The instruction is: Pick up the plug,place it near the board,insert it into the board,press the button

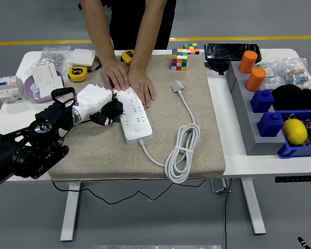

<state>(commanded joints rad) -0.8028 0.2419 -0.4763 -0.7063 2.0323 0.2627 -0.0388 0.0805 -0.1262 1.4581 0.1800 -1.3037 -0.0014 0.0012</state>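
Note:
A white power strip [135, 116] lies on the beige mat [197, 145], its white cord [181, 150] coiled to the right and ending in a white plug [177, 85]. My left hand [110, 110], white with black fingers, is curled on a small black plug that is mostly hidden, and holds it against the strip's left edge near the middle sockets. A person's two hands [129, 80] press flat on the strip's far end. My right arm is out of view.
Tape measures [78, 73], wall sockets [46, 78] and a breaker [6, 87] lie at the far left. A colour cube [179, 59] stands at the mat's far edge. Grey and blue bins [264, 122] with orange cylinders [251, 70] and a yellow ball [295, 131] stand at the right.

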